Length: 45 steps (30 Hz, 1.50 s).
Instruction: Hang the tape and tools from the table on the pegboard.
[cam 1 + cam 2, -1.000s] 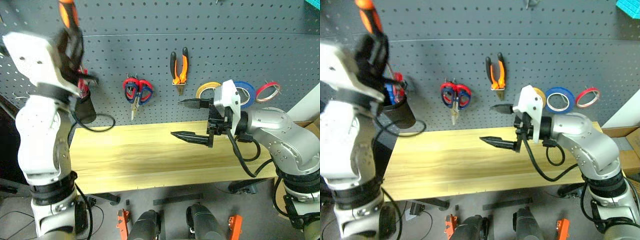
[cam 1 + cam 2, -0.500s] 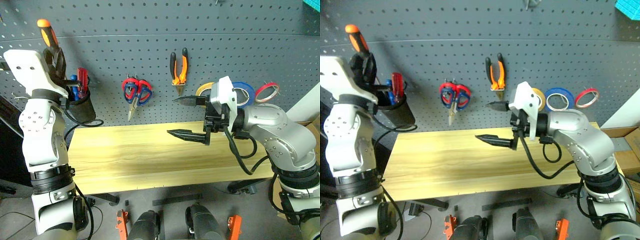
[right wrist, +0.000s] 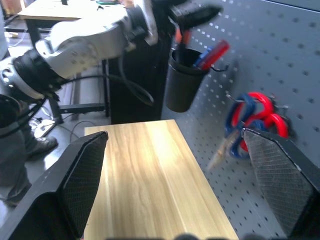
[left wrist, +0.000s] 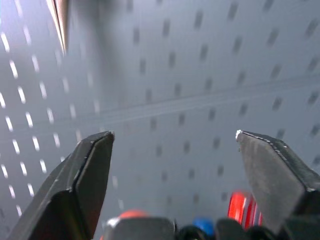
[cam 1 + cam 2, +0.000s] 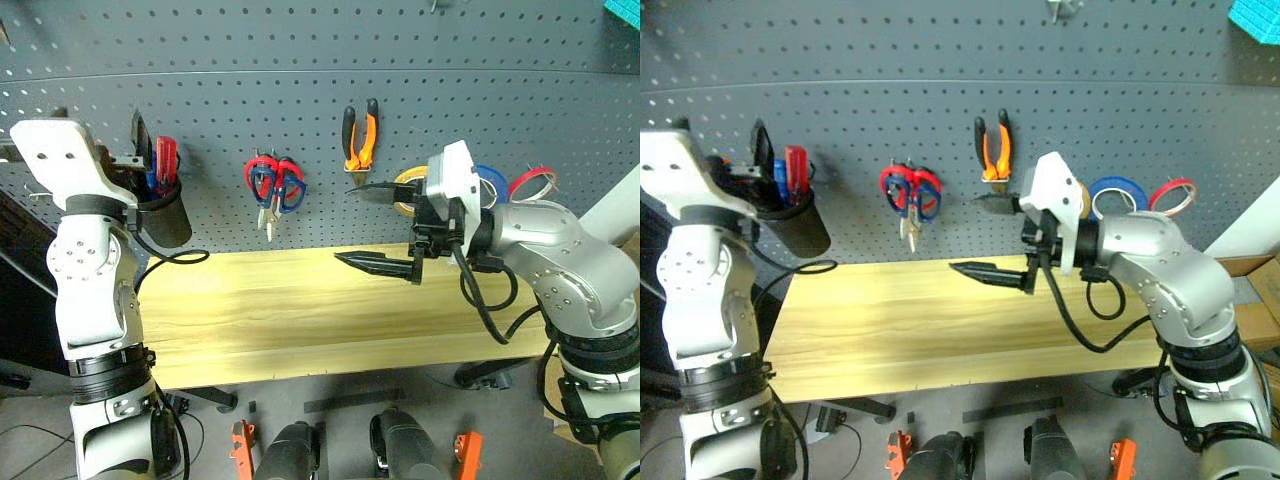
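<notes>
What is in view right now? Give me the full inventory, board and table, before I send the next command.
pegboard: one, dark grey, behind the table.
table: one, light wood, bare on top.
cup: one, black, hung on the board's left side, holding red and blue handles.
scissors: red-handled and blue-handled, hung together right of the cup.
pliers: one, orange and black, hung at the middle.
yellowish tape: one, hung partly behind the right gripper.
blue tape: one, hung right of the yellowish.
red tape: one, hung furthest right.
left gripper: open, at the cup.
right gripper: open, above the table.
</notes>
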Each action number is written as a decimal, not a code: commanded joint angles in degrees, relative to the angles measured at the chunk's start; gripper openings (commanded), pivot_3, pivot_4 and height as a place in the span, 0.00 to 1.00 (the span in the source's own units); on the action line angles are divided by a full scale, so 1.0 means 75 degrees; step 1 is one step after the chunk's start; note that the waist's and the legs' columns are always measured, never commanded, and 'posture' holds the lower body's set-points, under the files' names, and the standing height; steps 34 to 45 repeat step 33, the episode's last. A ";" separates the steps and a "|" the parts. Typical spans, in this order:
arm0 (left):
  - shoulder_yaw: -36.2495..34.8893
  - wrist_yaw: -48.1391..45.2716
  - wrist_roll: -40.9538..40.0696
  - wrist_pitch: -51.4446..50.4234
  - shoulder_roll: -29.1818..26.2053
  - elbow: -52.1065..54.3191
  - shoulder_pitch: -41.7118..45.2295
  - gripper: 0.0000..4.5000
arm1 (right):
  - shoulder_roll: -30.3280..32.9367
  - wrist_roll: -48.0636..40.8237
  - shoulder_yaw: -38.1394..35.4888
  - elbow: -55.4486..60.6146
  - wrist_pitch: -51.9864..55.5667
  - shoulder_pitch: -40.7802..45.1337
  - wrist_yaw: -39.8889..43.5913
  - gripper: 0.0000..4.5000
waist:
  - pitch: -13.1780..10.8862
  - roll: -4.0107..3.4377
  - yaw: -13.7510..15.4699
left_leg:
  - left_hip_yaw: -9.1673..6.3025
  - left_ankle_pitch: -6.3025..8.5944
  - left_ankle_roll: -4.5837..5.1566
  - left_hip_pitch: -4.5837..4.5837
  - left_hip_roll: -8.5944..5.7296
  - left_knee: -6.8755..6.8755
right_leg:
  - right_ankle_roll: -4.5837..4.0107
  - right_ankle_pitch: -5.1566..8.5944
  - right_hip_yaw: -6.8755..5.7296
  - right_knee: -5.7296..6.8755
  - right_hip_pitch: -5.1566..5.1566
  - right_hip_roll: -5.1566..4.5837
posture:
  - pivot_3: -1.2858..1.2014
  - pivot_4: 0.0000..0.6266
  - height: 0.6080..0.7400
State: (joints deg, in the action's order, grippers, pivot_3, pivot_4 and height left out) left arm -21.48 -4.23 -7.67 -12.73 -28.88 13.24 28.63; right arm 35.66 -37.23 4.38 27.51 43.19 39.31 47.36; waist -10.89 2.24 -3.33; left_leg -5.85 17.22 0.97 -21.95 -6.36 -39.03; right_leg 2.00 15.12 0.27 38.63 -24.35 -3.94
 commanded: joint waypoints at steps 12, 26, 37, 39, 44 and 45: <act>0.1459 -0.0484 -0.0721 -0.2722 0.0456 0.3079 -0.3094 0.89 | 0.0548 -0.0657 -0.1007 0.1151 0.0617 -0.1918 -0.0885 1.00 | 0.0281 -0.0066 0.0040 | 0.0021 -0.0004 -0.0007 0.0044 0.0010 0.0002 | -0.0009 -0.0005 0.0024 0.0040 0.0023 0.0010 | 0.47 0.14 1.00; 0.1528 -0.0588 -0.0233 -0.0834 0.1578 0.0709 -0.4341 0.89 | -0.2713 0.3383 -0.0531 -0.2724 -0.4629 -0.4566 -0.3883 1.00 | 0.0842 -0.0115 0.0191 | 0.0034 0.0001 -0.0015 0.0195 0.0015 0.0015 | -0.0006 -0.0013 0.0071 0.0027 0.0147 0.0047 | 0.47 0.02 1.00; 0.1623 -0.0550 0.0097 -0.0108 0.1766 -0.0317 -0.4327 0.89 | -0.2946 0.3580 -0.1321 -0.5140 -0.5757 -0.4070 -0.4494 1.00 | 0.1027 -0.0148 0.0183 | 0.0043 0.0024 0.0006 0.0282 0.0027 0.0022 | -0.0009 -0.0011 0.0088 0.0020 0.0230 0.0070 | 0.47 0.00 1.00; 0.1623 -0.0550 0.0097 -0.0108 0.1766 -0.0317 -0.4327 0.89 | -0.2946 0.3580 -0.1321 -0.5140 -0.5757 -0.4070 -0.4494 1.00 | 0.1027 -0.0148 0.0183 | 0.0043 0.0024 0.0006 0.0282 0.0027 0.0022 | -0.0009 -0.0011 0.0088 0.0020 0.0230 0.0070 | 0.47 0.00 1.00; 0.1623 -0.0550 0.0097 -0.0108 0.1766 -0.0317 -0.4327 0.89 | -0.2946 0.3580 -0.1321 -0.5140 -0.5757 -0.4070 -0.4494 1.00 | 0.1027 -0.0148 0.0183 | 0.0043 0.0024 0.0006 0.0282 0.0027 0.0022 | -0.0009 -0.0011 0.0088 0.0020 0.0230 0.0070 | 0.47 0.00 1.00; 0.1623 -0.0550 0.0097 -0.0108 0.1766 -0.0317 -0.4327 0.89 | -0.2946 0.3580 -0.1321 -0.5140 -0.5757 -0.4070 -0.4494 1.00 | 0.1027 -0.0148 0.0183 | 0.0043 0.0024 0.0006 0.0282 0.0027 0.0022 | -0.0009 -0.0011 0.0088 0.0020 0.0230 0.0070 | 0.47 0.00 1.00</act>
